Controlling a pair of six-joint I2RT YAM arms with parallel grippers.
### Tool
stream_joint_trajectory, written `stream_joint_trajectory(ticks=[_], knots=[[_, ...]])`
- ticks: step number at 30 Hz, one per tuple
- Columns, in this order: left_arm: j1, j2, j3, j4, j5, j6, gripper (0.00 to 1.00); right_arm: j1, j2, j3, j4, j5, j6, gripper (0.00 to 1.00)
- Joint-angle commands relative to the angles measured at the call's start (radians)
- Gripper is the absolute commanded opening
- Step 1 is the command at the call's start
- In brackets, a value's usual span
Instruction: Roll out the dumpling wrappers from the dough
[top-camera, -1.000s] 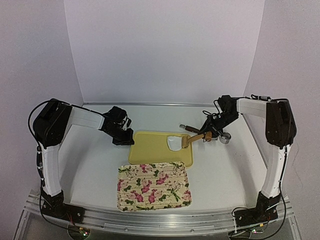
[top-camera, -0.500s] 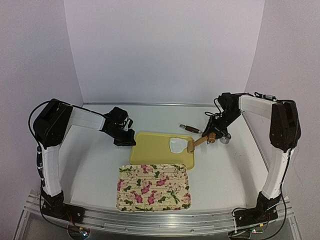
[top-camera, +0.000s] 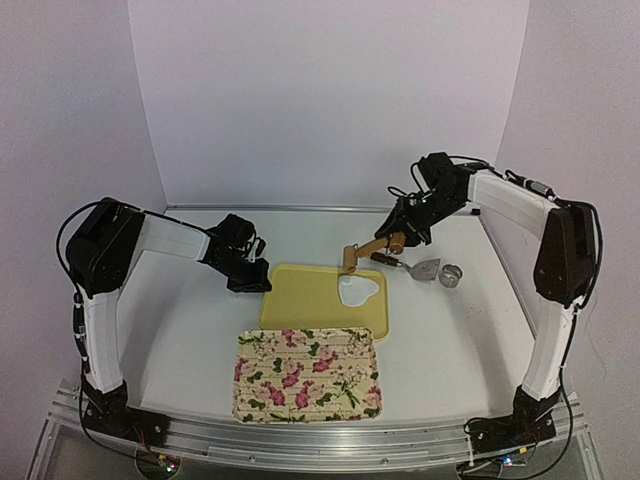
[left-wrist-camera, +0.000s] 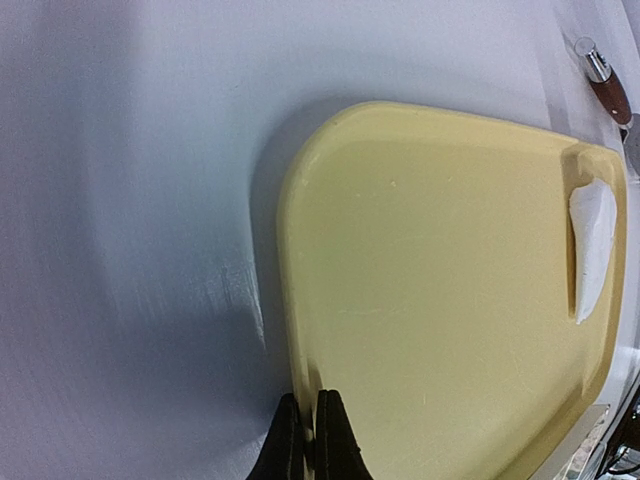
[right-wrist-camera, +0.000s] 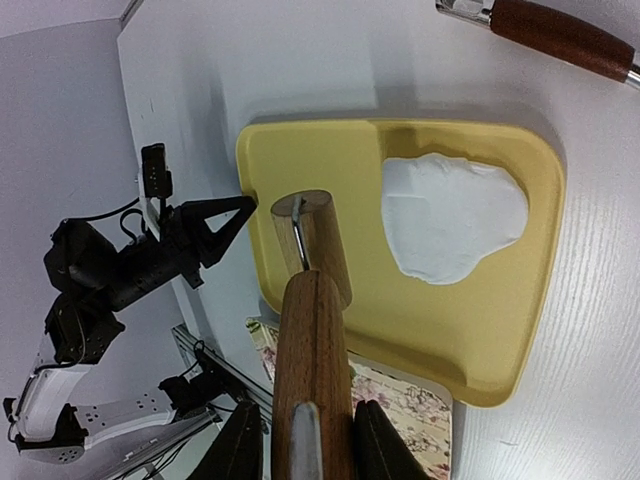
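Observation:
A flattened, irregular white dough (top-camera: 358, 290) (right-wrist-camera: 450, 215) (left-wrist-camera: 592, 245) lies on the right part of a yellow board (top-camera: 300, 300) (right-wrist-camera: 320, 170) (left-wrist-camera: 430, 300). No dumpling wrappers are in view. My right gripper (top-camera: 410, 232) (right-wrist-camera: 307, 445) is shut on the handle of a wooden roller (top-camera: 368, 250) (right-wrist-camera: 315, 340). It holds the roller in the air over the board's far right corner, clear of the dough. My left gripper (top-camera: 245, 275) (left-wrist-camera: 310, 440) is shut on the board's left rim.
A floral tray (top-camera: 308, 373) (right-wrist-camera: 400, 400) lies in front of the board. A wood-handled scraper (top-camera: 385, 258) (right-wrist-camera: 560, 35) (left-wrist-camera: 608, 90) and a metal ring cutter (top-camera: 453, 275) sit on the table to the right of the board.
My right arm has lifted the roller off the board's right edge and carried it up and toward the back. The left arm has not moved.

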Motion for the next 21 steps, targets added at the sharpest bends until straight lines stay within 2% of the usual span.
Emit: stream_joint_trajectory(ticks=[1,10,17,21], knots=[[-0.004,-0.009,-0.033,-0.078,-0.015,0.01,0.0,0.014,0.059,0.024,0.076,-0.022,0.041,0.0],[-0.004,-0.006,-0.03,-0.077,-0.021,0.009,0.0,0.017,0.09,-0.1,0.094,0.072,0.056,0.0],[-0.004,0.0,-0.041,-0.076,-0.027,0.004,0.0,0.017,0.111,-0.185,0.101,0.07,0.059,0.0],[-0.004,0.002,-0.04,-0.089,-0.046,-0.004,0.0,0.003,0.067,-0.252,0.1,0.079,0.061,0.0]])
